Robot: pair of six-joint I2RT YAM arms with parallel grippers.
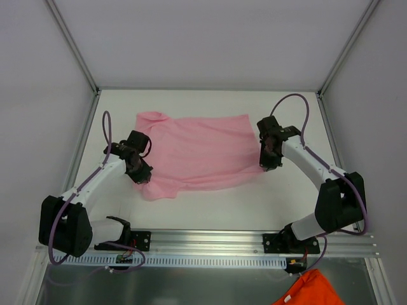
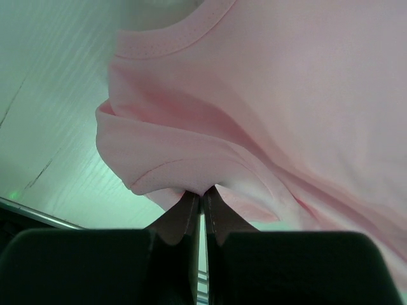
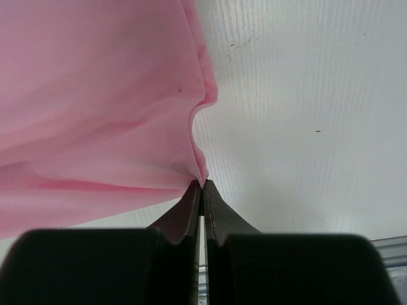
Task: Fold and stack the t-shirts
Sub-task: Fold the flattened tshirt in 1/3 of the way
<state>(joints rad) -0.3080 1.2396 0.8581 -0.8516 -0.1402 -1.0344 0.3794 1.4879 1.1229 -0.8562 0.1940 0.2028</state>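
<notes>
White table [image 1: 210, 206]: our left gripper [image 2: 202, 190] and right gripper [image 3: 202, 183] clench the t-shirt [image 1: 197, 152] at its edges; we judge it limp, light, best gripped by corners.

The right gripper [image 3: 203, 185] pinches the hemmed edge of the thin light pink t-shirt [image 3: 95, 95], seemingly lifted slightly off the white ribbed table [image 3: 305, 95].

Overhead plus wrist close-ups of t-shirt [image 1: 197, 152]
</notes>
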